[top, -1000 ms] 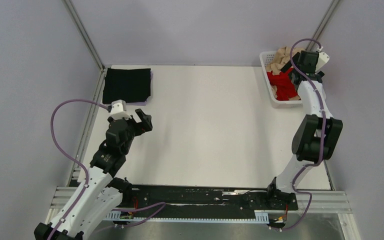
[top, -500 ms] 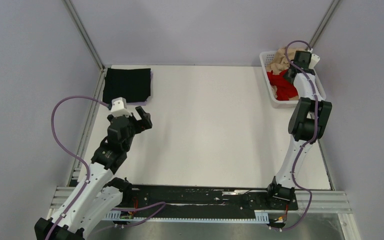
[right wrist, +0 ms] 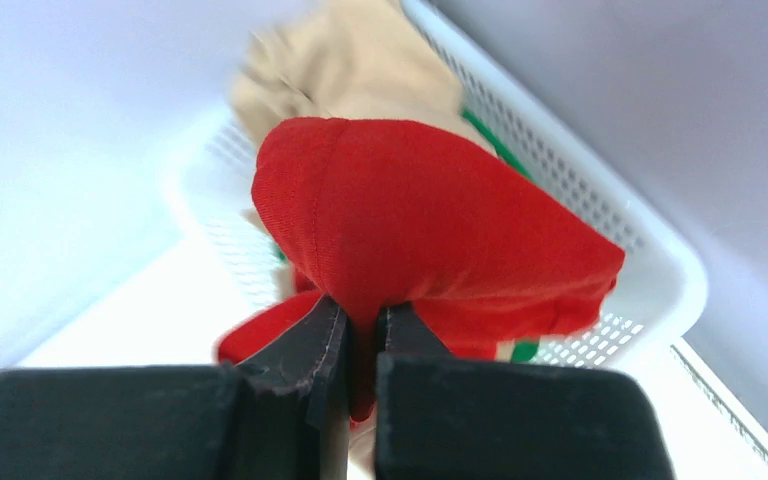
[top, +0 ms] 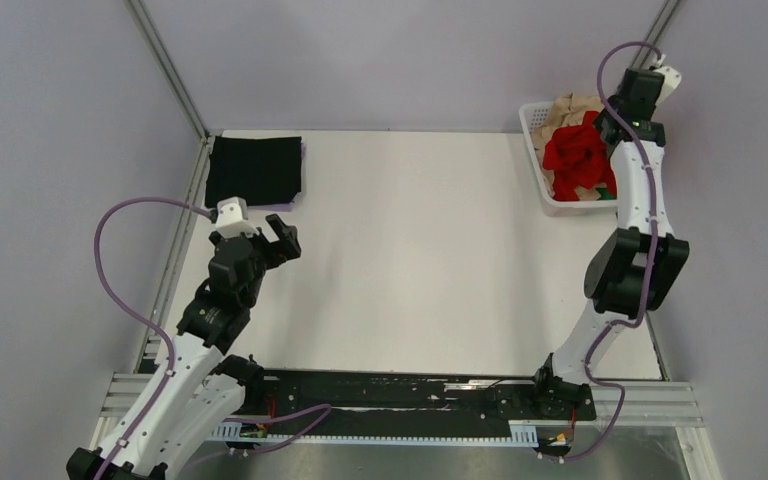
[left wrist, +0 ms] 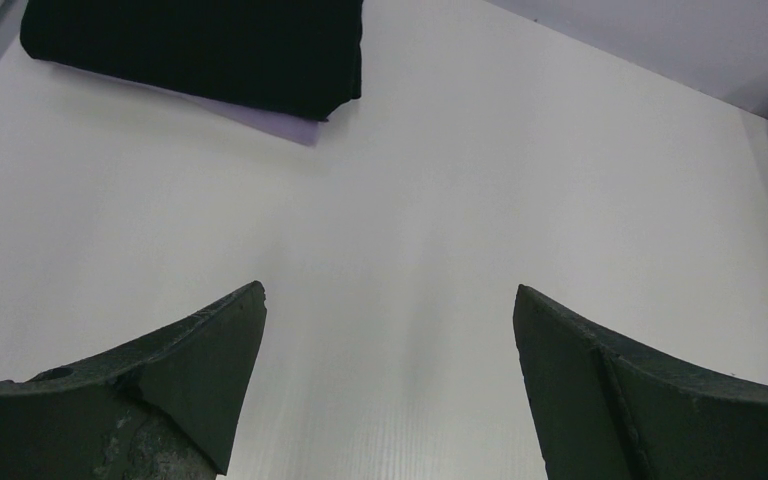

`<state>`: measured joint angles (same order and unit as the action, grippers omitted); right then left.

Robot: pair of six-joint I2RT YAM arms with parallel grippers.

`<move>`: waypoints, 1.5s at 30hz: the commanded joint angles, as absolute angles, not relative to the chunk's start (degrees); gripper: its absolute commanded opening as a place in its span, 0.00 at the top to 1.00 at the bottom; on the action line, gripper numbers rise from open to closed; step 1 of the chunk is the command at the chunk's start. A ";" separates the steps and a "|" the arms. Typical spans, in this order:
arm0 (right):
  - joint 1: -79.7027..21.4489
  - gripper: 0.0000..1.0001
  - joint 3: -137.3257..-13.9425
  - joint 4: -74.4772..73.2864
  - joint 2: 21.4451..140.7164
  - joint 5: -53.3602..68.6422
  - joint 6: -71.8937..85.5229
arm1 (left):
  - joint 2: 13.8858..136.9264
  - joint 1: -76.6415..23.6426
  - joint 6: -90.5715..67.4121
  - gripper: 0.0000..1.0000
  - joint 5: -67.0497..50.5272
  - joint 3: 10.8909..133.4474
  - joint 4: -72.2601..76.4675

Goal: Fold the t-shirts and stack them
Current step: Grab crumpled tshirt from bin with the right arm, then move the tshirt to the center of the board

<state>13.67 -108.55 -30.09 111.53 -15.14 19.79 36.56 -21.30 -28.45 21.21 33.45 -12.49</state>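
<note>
At the upper right of the overhead view, the right gripper (right wrist: 358, 335) has its 2 dark fingers clenched on a bunched fold of the smooth, bright red t-shirt (right wrist: 420, 220). The shirt is held in a rounded mound above the white plastic lattice basket (right wrist: 650, 265). Crumpled beige t-shirts (right wrist: 360, 50) and a sliver of a green t-shirt (right wrist: 495, 145) lie inside. At the upper left, a black t-shirt (top: 255, 170) lies folded into a flat rectangle on the matte white table (top: 420, 250). Just below it, the left gripper (left wrist: 389, 305) hovers with its 2 wedge-shaped fingers spread, grasping nothing.

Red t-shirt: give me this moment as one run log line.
right gripper shut on red t-shirt over basket | left gripper open, empty | black t-shirt folded, far left
</note>
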 commanded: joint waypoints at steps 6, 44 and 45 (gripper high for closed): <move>11.38 1.00 -106.17 -18.73 86.07 14.90 20.77 | 35.16 -21.53 -30.03 0.00 20.12 34.21 -11.94; -11.86 0.00 -57.88 -20.58 73.98 -6.19 26.81 | 46.69 -21.53 -39.94 0.00 15.74 40.25 -24.34; -11.94 0.00 -57.77 -19.62 74.07 -4.11 25.93 | 49.16 -21.53 -39.88 0.00 14.07 40.10 -24.08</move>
